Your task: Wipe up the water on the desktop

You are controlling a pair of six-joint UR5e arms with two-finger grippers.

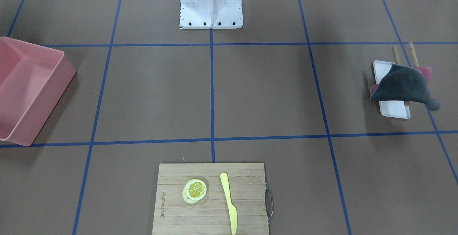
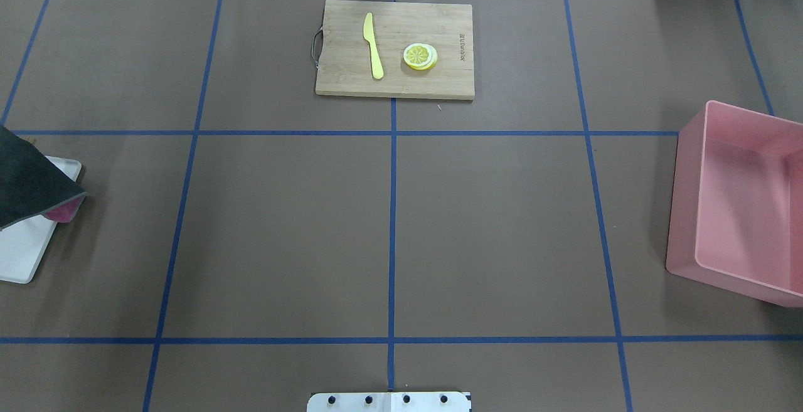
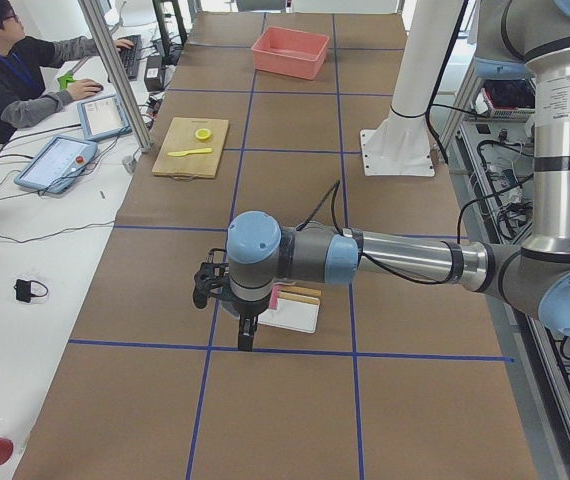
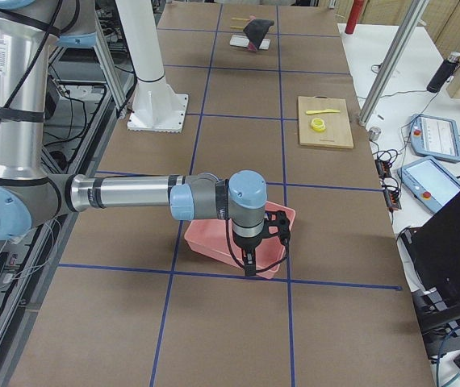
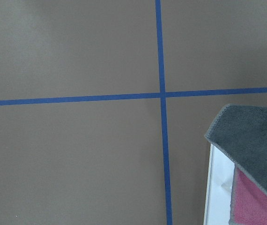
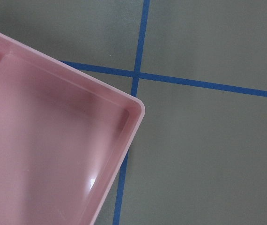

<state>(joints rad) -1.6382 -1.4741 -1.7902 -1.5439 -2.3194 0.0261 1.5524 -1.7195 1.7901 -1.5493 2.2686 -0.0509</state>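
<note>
The brown desktop [image 1: 264, 92] with its blue tape grid shows no water that I can make out. A dark grey cloth [image 1: 404, 84] lies draped over a white tray [image 1: 393, 112] at the robot's left, on top of a pink cloth [image 5: 255, 206] and two wooden-handled items. My left gripper [image 3: 246, 335] hangs over the desktop beside that tray and shows only in the exterior left view, so I cannot tell its state. My right gripper [image 4: 248, 264] hangs above the pink bin [image 4: 214, 238], seen only from the side; its state I cannot tell either.
The pink bin [image 2: 740, 211] stands at the robot's right. A bamboo cutting board [image 2: 439, 79] at the far edge carries a yellow knife [image 2: 373, 45] and lemon slices [image 2: 420, 56]. The white robot base [image 1: 211, 6] is bolted at the near edge. A person [image 3: 10, 75] sits at a side desk.
</note>
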